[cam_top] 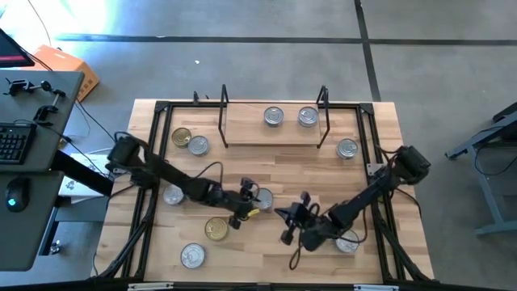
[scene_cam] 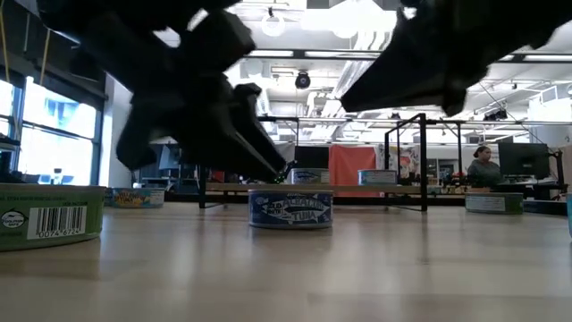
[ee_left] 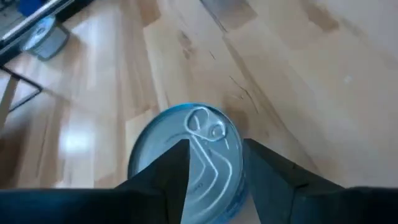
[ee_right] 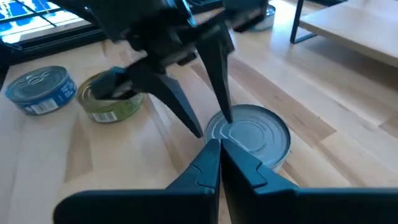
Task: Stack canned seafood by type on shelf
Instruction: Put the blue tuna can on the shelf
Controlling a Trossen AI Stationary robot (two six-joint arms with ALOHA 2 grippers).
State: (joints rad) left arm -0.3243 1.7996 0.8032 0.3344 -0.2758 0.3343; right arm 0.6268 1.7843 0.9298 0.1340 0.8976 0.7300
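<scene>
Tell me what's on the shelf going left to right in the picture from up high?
Left black wire end frame → silver-lidded tin → second silver-lidded tin → right black wire end frame, all on the shelf.

The table (cam_top: 266, 242) had a light-wood butcher-block top and stood on a grey concrete floor (cam_top: 242, 56) crossed by dark seams. To its left sat a grey desk (cam_top: 32, 162) with a keyboard (cam_top: 12, 144) and a mouse (cam_top: 16, 196), and an orange box (cam_top: 69, 66) lay on the floor beyond it. Across the room, ceiling lights (scene_cam: 349, 13) glowed, bright windows (scene_cam: 54, 125) lined the left wall, and a person (scene_cam: 483, 166) sat near a monitor (scene_cam: 523, 161) at far right.
</scene>
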